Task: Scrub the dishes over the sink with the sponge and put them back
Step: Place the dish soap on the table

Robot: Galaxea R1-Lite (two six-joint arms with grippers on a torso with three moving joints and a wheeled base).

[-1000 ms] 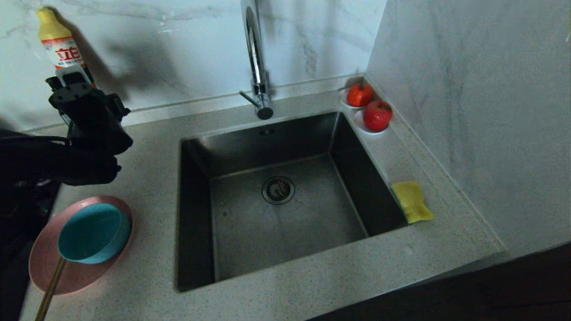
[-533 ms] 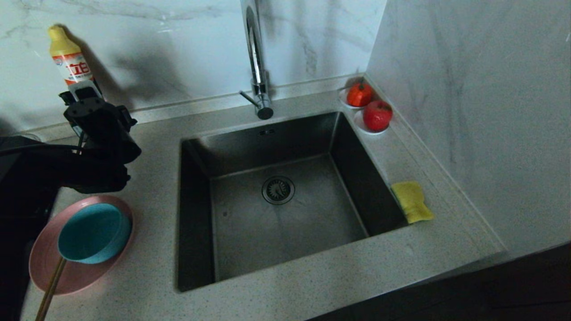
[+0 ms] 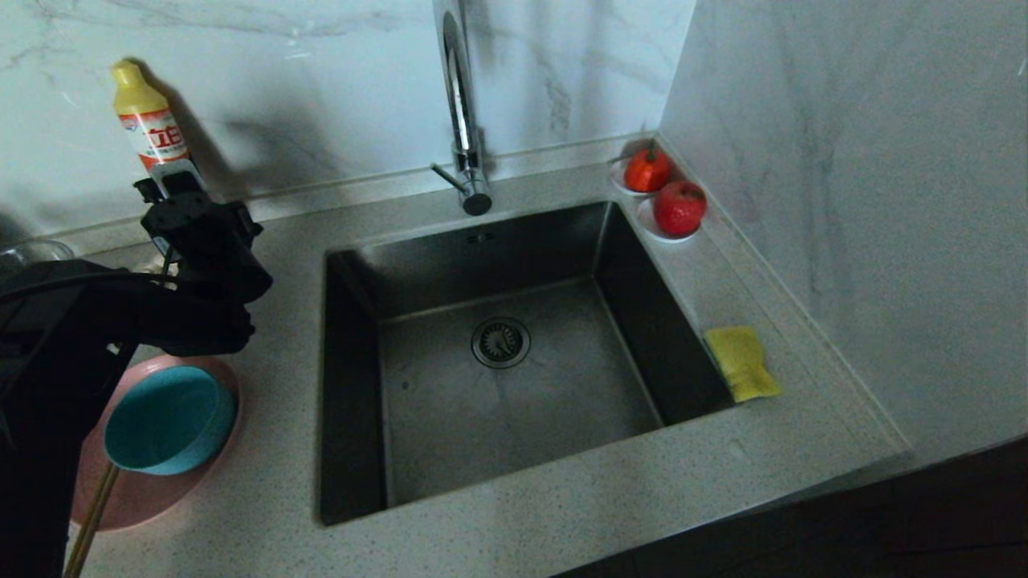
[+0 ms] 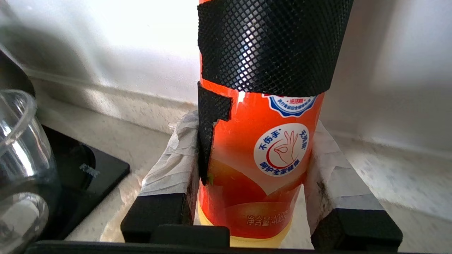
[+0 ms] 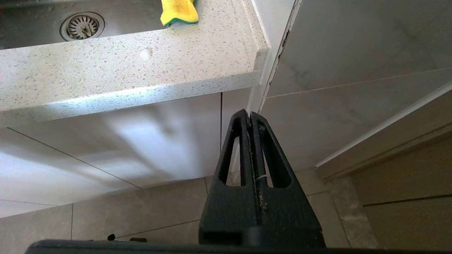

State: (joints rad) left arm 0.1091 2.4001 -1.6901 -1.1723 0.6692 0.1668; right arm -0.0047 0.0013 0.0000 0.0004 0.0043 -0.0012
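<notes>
My left gripper (image 3: 173, 193) (image 4: 252, 123) is shut on an orange-labelled yellow detergent bottle (image 3: 152, 128) (image 4: 261, 155), held upright just over the counter at the back left by the wall. In front of it the teal bowl (image 3: 165, 417) sits on the pink plate (image 3: 152, 499), with the chopsticks (image 3: 90, 522) poking out from under the bowl; my arm covers part of the plate. The yellow sponge (image 3: 740, 363) (image 5: 179, 11) lies on the counter right of the sink (image 3: 546, 417). My right gripper (image 5: 250, 114) hangs shut and empty below the counter's front edge.
The chrome faucet (image 3: 462, 112) rises behind the sink, and the drain strainer (image 3: 500, 342) sits in its middle. Two red fruits (image 3: 679, 207) on white saucers stand in the back right corner. A clear glass cup (image 4: 17, 169) and a black slab (image 4: 88, 169) are beside the bottle.
My left arm has carried the bottle down, closer to the counter, and now covers more of the plate. Nothing else has moved.
</notes>
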